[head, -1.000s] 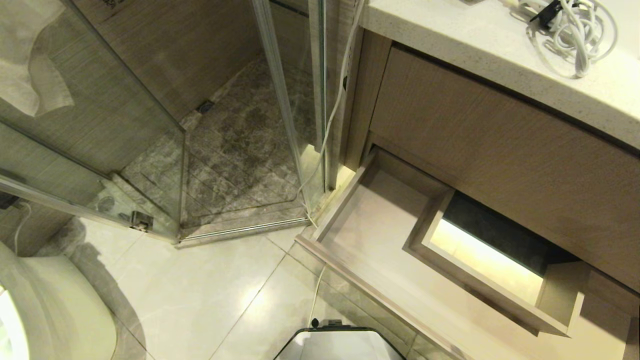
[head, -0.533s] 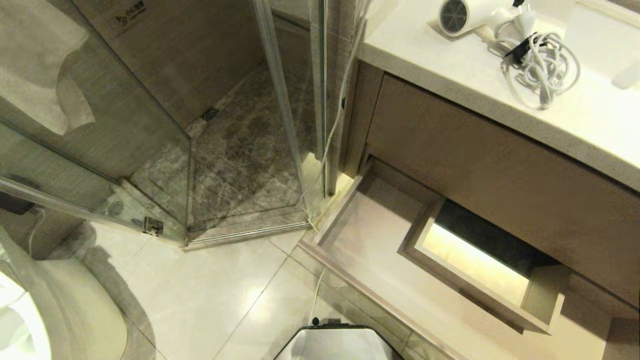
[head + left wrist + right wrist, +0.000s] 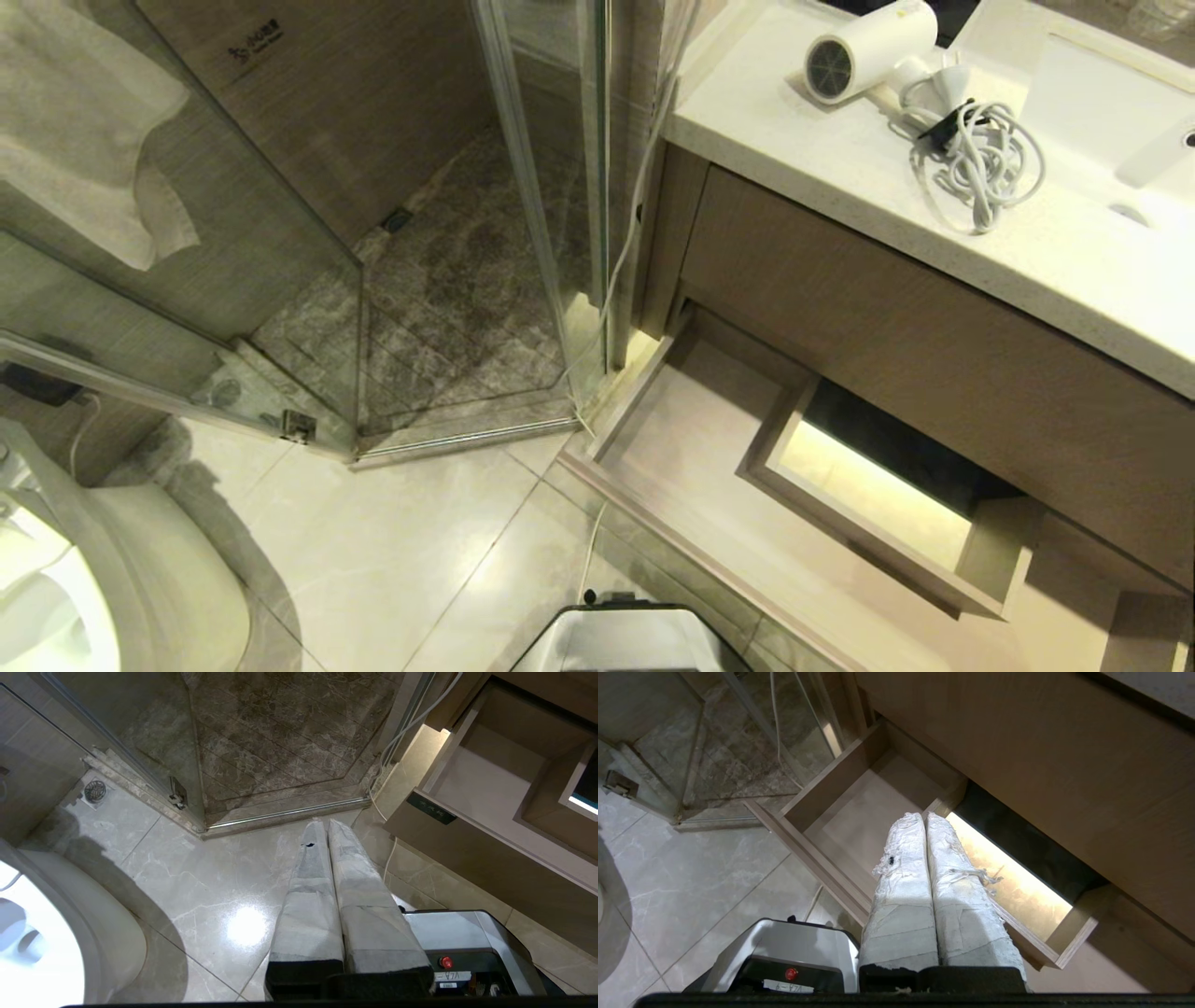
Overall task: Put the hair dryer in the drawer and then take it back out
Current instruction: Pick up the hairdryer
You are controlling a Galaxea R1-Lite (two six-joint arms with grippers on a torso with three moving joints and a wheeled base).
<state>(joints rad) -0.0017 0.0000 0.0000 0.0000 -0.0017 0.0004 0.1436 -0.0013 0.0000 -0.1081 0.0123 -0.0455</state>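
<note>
we're looking down on the vanity, and the hair dryer (image 3: 868, 49) lies on its side on the pale counter (image 3: 1046, 252) at the upper right of the head view, dark mesh grille facing the frame's left. its coiled cord (image 3: 980, 159) sits just beside it, bundled by a black strap (image 3: 945, 124). below the counter, in the lower right of the frame, the drawer (image 3: 691, 439) stands pulled out, its beige floor bare, with the boxed cut-out (image 3: 868, 485) glowing toward its right.

neither arm shows in the head view. our left gripper (image 3: 322, 828) hangs over the floor tiles (image 3: 196, 891) with its padded fingers pressed together, holding nothing. our right gripper (image 3: 924, 819) hangs above the open drawer, fingers also together and empty. so we judge the task has not properly started: the dryer is not yet picked up.

as for handling, we expect the dryer to be light, rigid and smooth, so the round barrel could roll or slip between padded fingers. the narrower handle, where it meets the barrel, looks the surer place to take hold, though it's partly hidden by the cord from here. the cord is soft and loose, and we reckon it will trail and could snag on the counter's edge or the drawer's wall. best lifted well clear before we swing down.
</note>
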